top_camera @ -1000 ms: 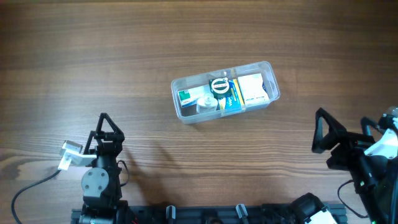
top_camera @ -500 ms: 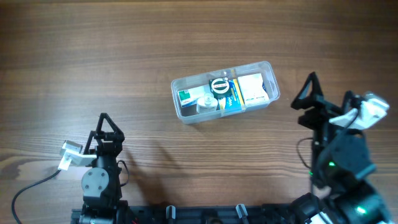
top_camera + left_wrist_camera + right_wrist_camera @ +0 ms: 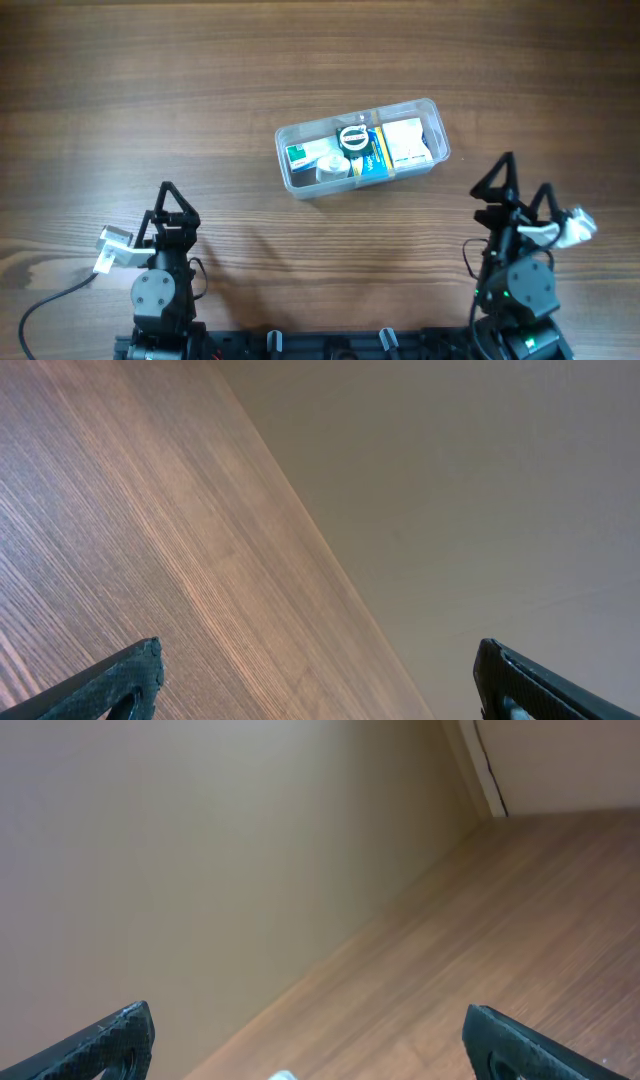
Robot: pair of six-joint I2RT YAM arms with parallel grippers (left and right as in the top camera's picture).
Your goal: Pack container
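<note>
The clear plastic container (image 3: 362, 147) lies on the wooden table, right of centre, in the overhead view. It holds several items: a green and white pack, a round black and white piece, a blue and yellow pack and a white box. My left gripper (image 3: 166, 205) sits near the front left edge, open and empty, far from the container. My right gripper (image 3: 510, 180) sits at the front right, open and empty, below and right of the container. The left wrist view (image 3: 318, 670) shows only table and wall. In the right wrist view (image 3: 308, 1035) a small white bit shows at the bottom edge.
The wooden table top (image 3: 200, 90) stretches around the container. A beige wall (image 3: 480, 480) stands beyond the table's edge in both wrist views. Both arm bases stand along the front edge.
My right arm has come down and moved slightly in from the right edge, and its gripper now points up the table. The left arm and the container have not moved.
</note>
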